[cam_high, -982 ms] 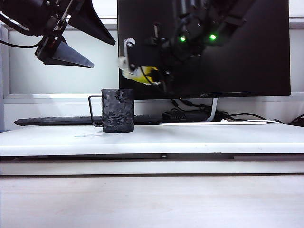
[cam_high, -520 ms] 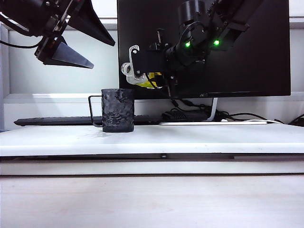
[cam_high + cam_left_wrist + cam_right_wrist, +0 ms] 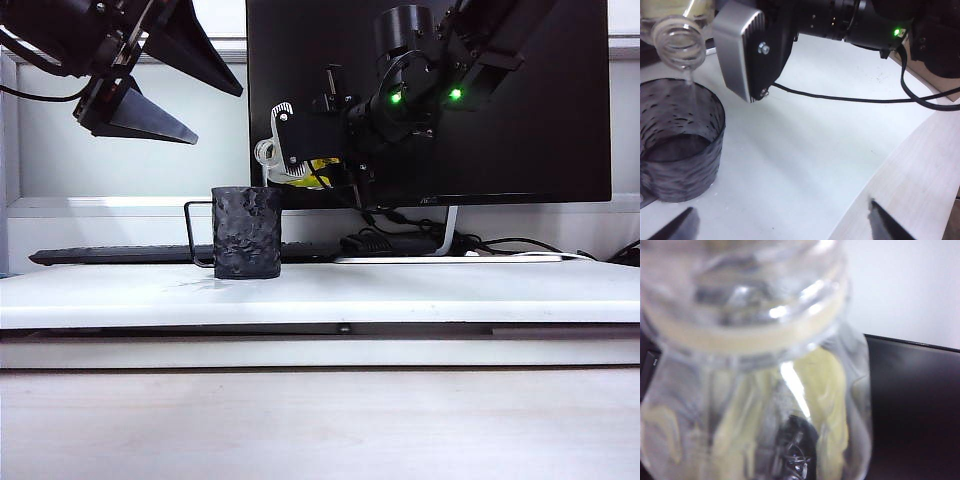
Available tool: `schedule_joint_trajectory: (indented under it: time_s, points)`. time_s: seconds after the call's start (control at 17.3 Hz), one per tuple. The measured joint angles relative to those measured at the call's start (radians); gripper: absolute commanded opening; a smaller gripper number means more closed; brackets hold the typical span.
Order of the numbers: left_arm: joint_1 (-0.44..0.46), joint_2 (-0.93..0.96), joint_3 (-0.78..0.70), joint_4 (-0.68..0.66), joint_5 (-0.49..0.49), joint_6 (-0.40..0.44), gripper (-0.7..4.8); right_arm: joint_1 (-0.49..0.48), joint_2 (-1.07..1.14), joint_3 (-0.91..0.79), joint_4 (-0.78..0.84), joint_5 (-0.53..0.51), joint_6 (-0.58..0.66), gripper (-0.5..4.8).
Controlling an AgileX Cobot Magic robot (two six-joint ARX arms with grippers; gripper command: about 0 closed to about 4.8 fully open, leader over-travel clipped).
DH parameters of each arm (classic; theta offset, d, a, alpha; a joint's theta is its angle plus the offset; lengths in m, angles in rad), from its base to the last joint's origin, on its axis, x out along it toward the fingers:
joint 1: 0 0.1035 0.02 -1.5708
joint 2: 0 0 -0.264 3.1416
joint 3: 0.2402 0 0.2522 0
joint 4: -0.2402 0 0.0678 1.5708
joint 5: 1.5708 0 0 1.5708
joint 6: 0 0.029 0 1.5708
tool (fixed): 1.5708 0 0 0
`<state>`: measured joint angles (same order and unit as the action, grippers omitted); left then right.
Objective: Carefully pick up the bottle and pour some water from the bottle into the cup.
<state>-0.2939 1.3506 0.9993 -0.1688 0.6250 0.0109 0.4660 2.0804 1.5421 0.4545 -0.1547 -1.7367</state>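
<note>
Since the earlier frames the right tool (image 3: 290, 150) has lowered slightly and tipped the bottle (image 3: 300, 168) further, bringing its mouth closer over the cup (image 3: 246, 232); the cup has stayed in place on the table (image 3: 400, 290).

The bottle, clear plastic with a yellow label, lies tilted near level in the right tool, which is closed on its body. Its uncapped mouth (image 3: 679, 41) hangs just above the cup's rim, apart from it. In the left wrist view a thin stream of water (image 3: 688, 77) runs from the mouth into the cup.

The cup, black with a bumpy surface and a thin wire handle (image 3: 197, 232) on its left, stands upright on the white table. In the right wrist view the bottle (image 3: 755, 365) fills most of the frame, blurred.

The left tool (image 3: 150, 75) hangs high at the upper left, well apart from cup and bottle, its 2 fingers spread wide and holding nothing; only its fingertips (image 3: 680, 227) show in the left wrist view.

Behind the cup a black keyboard (image 3: 110, 256) lies beside a monitor (image 3: 520, 130) on its stand.
</note>
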Motion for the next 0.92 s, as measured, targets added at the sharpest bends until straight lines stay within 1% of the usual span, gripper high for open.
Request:
schedule_joint_trajectory:
  time_s: [0.35, 0.46, 0.92]
  points:
    - [0.000, 0.000, 0.000, 0.000, 0.000, 0.000, 4.79, 0.000, 0.000, 0.000, 0.000, -0.002, -0.023, 1.80]
    - [0.000, 0.000, 0.000, 0.000, 0.000, 0.000, 4.79, 0.001, 0.000, 0.000, 0.002, -0.021, -0.023, 1.80]
    - [0.000, 0.000, 0.000, 0.000, 0.000, 0.001, 4.79, 0.001, 0.000, 0.000, 0.003, -0.042, -0.023, 1.80]
